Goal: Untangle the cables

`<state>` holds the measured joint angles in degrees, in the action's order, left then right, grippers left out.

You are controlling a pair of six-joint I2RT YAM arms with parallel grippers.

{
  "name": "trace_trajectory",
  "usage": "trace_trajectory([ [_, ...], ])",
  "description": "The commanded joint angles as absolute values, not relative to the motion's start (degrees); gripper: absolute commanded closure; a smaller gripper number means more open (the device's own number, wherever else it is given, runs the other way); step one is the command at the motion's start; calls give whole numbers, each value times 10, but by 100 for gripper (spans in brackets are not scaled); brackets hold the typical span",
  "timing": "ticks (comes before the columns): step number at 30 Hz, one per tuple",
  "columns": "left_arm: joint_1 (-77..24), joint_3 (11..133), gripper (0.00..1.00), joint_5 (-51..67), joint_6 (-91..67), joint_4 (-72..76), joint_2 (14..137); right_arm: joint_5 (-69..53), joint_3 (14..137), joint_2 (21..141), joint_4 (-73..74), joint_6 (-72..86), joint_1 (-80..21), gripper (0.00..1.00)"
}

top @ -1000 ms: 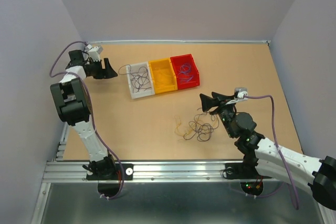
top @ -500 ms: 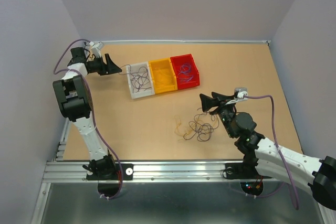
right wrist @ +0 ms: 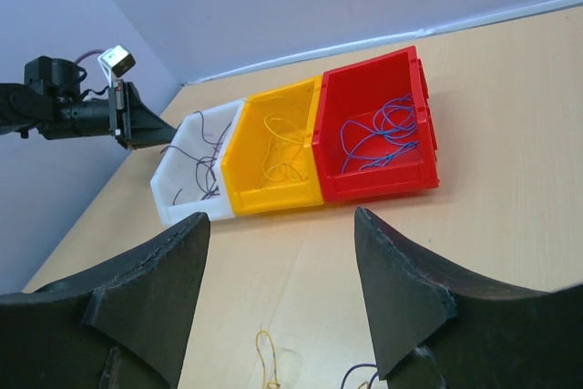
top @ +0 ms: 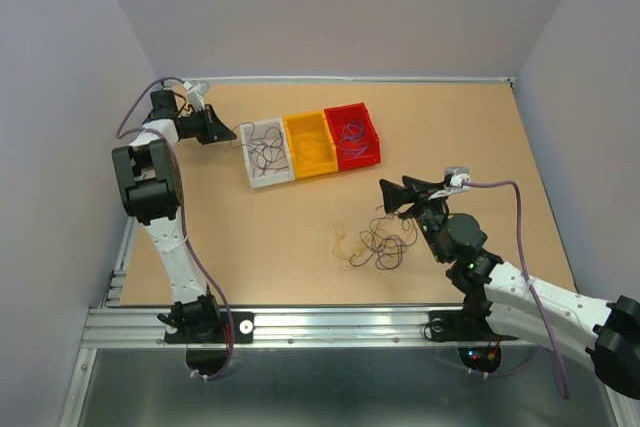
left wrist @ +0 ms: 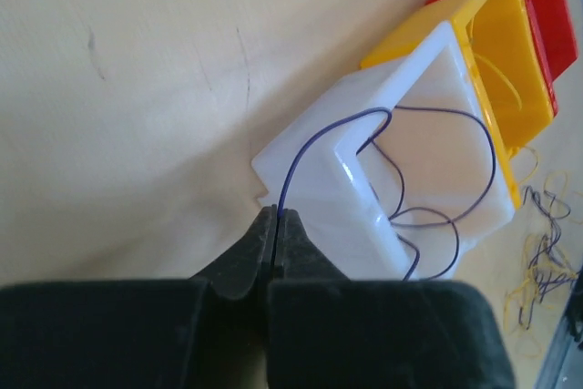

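The cables (top: 375,245) lie as a loose bunch of purple, yellow and dark wires on the table, near its front. My right gripper (top: 385,195) hovers just behind the bunch, open and empty; in the right wrist view its fingers (right wrist: 278,225) stand wide apart, with only a few wire ends (right wrist: 267,353) showing below. My left gripper (top: 232,134) is at the left corner of the white bin (top: 248,159), shut on one thin purple wire (left wrist: 314,138). That wire runs from the closed tips (left wrist: 276,213) over the bin's corner (left wrist: 319,198) into the bin.
Three bins stand side by side at the back. The white one (right wrist: 187,207) holds dark purple wires, the yellow one (top: 315,172) yellow wires, and the red one (top: 358,160) blue-purple wires. Walls close in the table at the left, back and right.
My left gripper has swung right to the white bin's corner and shut on the purple wire hanging over it. The right arm and the bunch have not moved.
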<state>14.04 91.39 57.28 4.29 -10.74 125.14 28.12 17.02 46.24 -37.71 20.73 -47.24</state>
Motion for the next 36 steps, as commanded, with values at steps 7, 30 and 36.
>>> trace_trajectory([
  [7,134,811,100,410,43,38,1086,285,170,456,-398,201,-474,30],
  [30,-171,745,100,-74,171,-9,1120,282,170,443,-395,201,-473,30],
  [36,-188,714,100,-106,175,31,1128,284,167,425,-390,200,-474,30],
])
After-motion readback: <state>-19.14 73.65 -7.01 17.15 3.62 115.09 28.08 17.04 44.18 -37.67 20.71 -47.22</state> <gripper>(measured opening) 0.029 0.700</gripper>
